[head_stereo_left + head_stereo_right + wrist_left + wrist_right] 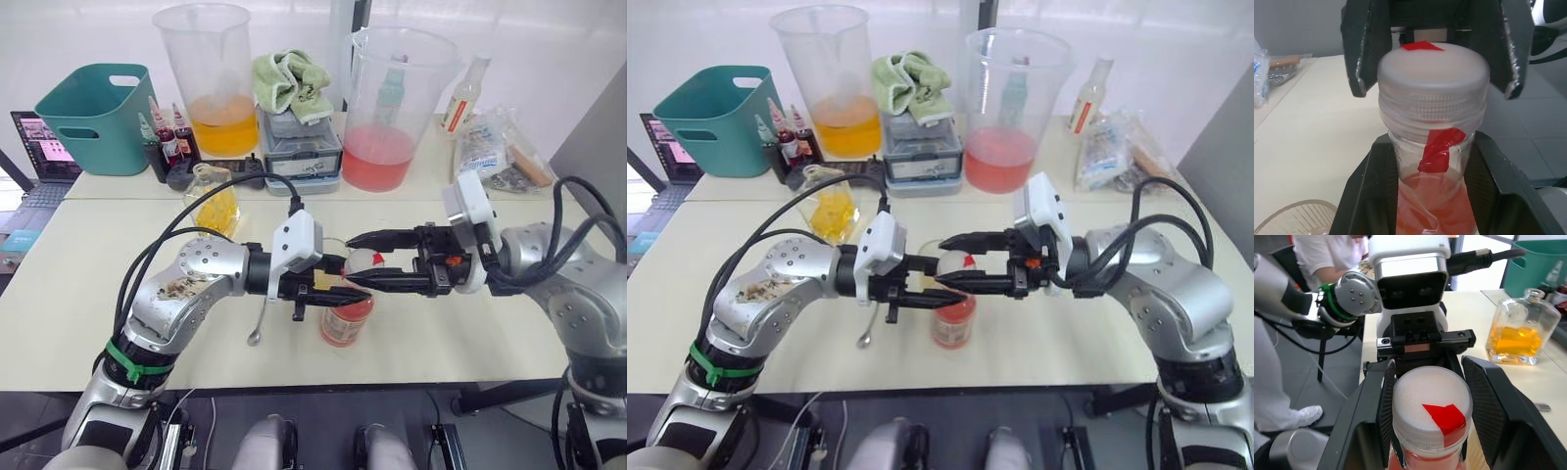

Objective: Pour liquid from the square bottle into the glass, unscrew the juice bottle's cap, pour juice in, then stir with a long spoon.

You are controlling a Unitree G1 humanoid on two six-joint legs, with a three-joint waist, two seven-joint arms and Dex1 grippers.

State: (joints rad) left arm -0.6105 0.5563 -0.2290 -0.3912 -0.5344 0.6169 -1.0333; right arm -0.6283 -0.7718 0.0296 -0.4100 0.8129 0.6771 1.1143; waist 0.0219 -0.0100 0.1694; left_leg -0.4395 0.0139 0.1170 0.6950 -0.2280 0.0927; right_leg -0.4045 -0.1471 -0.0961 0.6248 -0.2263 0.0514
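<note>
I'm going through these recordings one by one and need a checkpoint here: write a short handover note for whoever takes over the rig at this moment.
Left gripper: shut on the juice bottle just below its neck, holding it upright on the table.
Right gripper: just closed on the cap, fingers on either side of it.
Square bottle: standing back on the table, part full of yellow liquid.
Glass: behind the juice bottle, mostly hidden.
Long spoon: lying on the table by the left arm.
Left: unscrew cap, pour juice, stir.
</note>
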